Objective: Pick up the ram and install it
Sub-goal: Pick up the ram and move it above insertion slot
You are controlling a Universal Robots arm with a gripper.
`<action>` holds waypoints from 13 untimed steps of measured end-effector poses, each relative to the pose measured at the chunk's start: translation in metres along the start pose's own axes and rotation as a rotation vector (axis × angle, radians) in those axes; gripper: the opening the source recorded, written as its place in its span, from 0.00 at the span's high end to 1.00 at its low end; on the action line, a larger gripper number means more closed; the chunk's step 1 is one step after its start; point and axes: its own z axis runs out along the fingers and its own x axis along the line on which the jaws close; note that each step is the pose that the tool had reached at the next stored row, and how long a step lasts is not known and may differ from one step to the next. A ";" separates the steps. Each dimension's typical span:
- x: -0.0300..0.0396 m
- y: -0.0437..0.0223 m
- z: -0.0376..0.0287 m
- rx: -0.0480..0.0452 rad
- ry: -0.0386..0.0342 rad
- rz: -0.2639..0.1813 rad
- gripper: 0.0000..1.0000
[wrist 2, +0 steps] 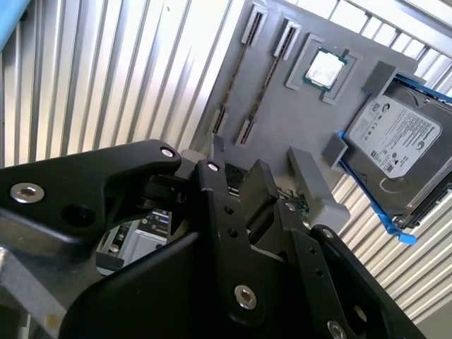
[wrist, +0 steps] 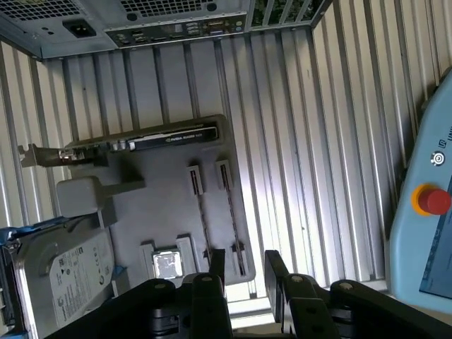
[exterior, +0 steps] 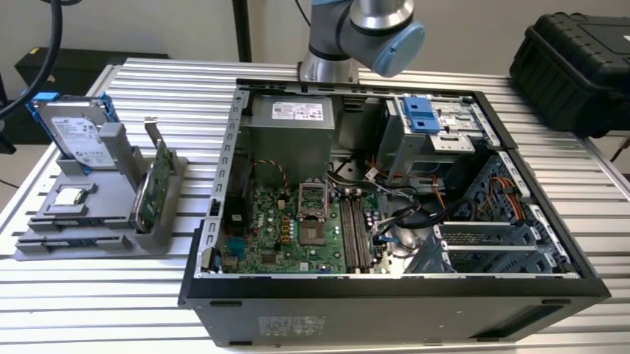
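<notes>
Two ram sticks stand on edge in the clips of a grey holder (wrist: 169, 198), seen as thin dark lines. One ram stick (wrist: 202, 215) (wrist 2: 236, 74) lies just ahead of my gripper (wrist: 246, 267) (wrist 2: 236, 168), and the other (wrist: 232, 212) runs parallel beside it. In both wrist views the gripper hangs above the holder's end, open, with nothing between its black fingers (wrist: 217, 263). In the exterior view the open computer case (exterior: 212, 221) shows the motherboard (exterior: 285, 228) and its parallel memory slots (exterior: 356, 232); the holder (exterior: 108, 214) sits at the exterior view's left.
The holder also carries a silver hard drive with blue rails (exterior: 74, 133) (wrist: 56, 272), a green card with a metal bracket (exterior: 153, 184) (wrist: 155, 138) and a processor chip (wrist: 168, 265). A pendant with a red button (wrist: 432, 200) lies nearby. A black case (exterior: 580, 59) stands at the back.
</notes>
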 end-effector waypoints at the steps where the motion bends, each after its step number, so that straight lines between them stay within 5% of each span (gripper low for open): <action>1: 0.0000 0.0000 0.0000 0.0000 0.0000 0.000 0.00; 13: 0.0004 -0.0002 0.0027 -0.0008 0.0005 -0.008 0.00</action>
